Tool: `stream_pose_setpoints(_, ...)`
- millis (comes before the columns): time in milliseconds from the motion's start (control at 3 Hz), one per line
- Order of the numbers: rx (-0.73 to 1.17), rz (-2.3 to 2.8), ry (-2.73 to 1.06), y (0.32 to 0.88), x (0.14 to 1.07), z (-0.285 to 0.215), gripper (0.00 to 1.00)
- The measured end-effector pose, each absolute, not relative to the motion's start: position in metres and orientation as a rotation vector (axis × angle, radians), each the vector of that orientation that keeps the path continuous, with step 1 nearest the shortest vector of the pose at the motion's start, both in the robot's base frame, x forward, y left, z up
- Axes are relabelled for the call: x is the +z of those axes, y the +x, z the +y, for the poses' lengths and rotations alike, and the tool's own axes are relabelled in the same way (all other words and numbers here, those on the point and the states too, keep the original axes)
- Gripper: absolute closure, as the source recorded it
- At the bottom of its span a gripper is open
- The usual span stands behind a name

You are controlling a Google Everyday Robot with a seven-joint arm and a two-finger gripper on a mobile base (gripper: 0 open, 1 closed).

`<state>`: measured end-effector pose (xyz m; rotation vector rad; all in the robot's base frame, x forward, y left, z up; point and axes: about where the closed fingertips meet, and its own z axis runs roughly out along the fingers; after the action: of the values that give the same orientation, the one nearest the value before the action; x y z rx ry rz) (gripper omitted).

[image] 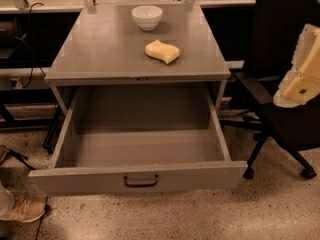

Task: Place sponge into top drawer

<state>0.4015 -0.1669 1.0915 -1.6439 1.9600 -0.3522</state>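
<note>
The pale yellow sponge (162, 51) with wavy edges lies on the grey cabinet top (100, 49), right of centre and apart from everything else. The top drawer (140, 176) is pulled fully open below it, with a dark bar handle (141, 181) on its front panel. Its inside (140, 146) holds nothing. My gripper (299, 71), a cream-coloured piece, hangs at the right edge of the camera view, well right of the cabinet and above drawer level. It holds nothing that I can see.
A white bowl (147, 17) stands at the back of the cabinet top, behind the sponge. A black office chair (280, 114) stands close to the drawer's right side, behind my gripper. A person's shoe (22, 210) is at the lower left. Cables (30, 74) hang on the left.
</note>
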Motion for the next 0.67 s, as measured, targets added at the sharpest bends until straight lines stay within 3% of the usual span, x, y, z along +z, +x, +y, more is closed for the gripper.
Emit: stream_pose_setpoints(667,-0.327,1.926,-1.571,0.413,1.09,-0.164,0.0)
